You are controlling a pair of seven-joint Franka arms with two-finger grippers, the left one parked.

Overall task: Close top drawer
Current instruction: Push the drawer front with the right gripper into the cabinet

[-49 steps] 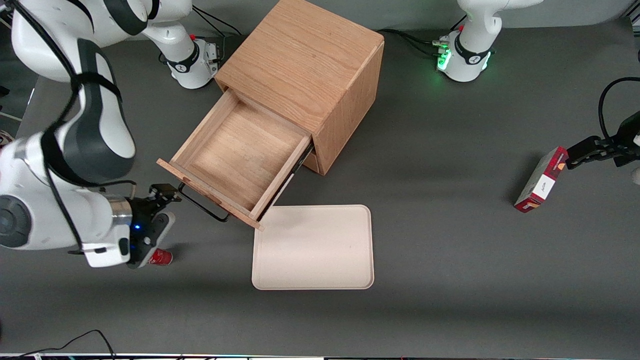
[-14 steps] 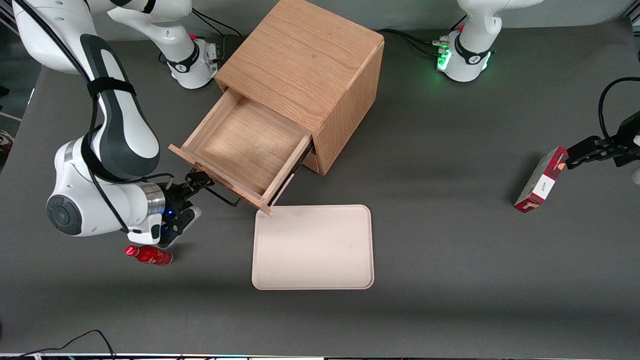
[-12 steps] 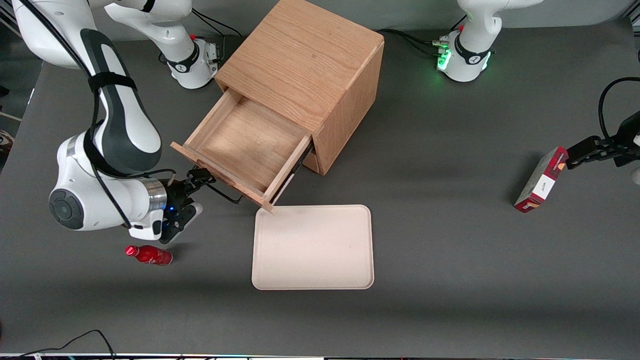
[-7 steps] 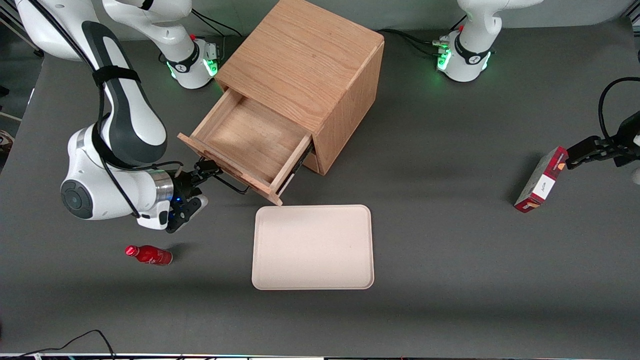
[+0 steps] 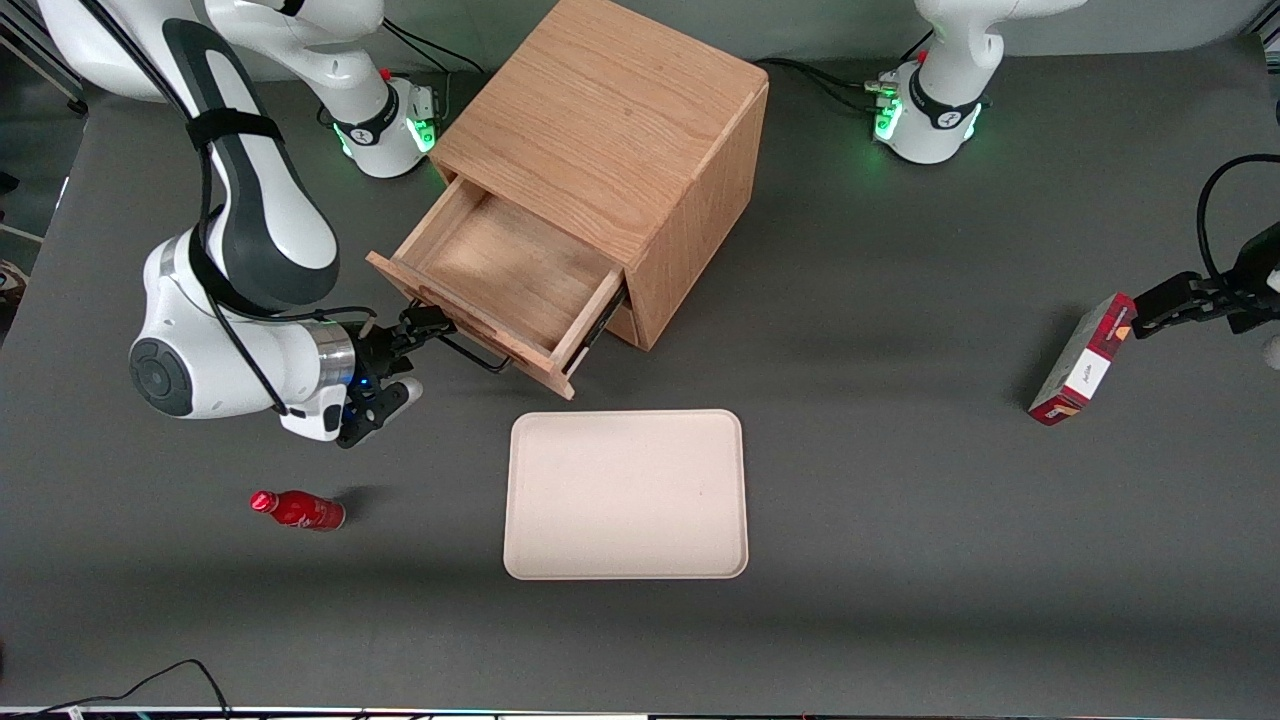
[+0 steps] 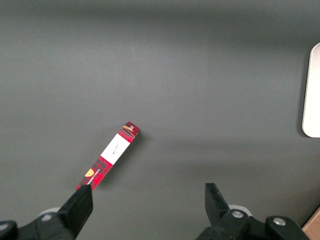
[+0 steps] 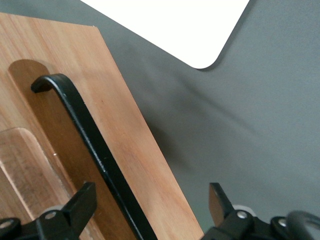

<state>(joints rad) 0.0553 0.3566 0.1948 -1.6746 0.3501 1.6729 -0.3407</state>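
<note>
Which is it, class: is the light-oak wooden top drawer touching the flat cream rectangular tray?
Apart. In the front view, bare grey table shows between the light-oak wooden top drawer and the cream tray. The gripper is at the drawer's black handle.

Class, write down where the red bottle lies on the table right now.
In the front view, the red bottle lies on its side toward the working arm's end, nearer the camera than the pincer and top drawer, beside the tray.

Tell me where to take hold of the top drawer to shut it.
Grip the black bar handle of the top drawer from in front of its panel. The bar stands off the panel, leaving room for a finger. The gripper is at the handle, fingers open.
</note>
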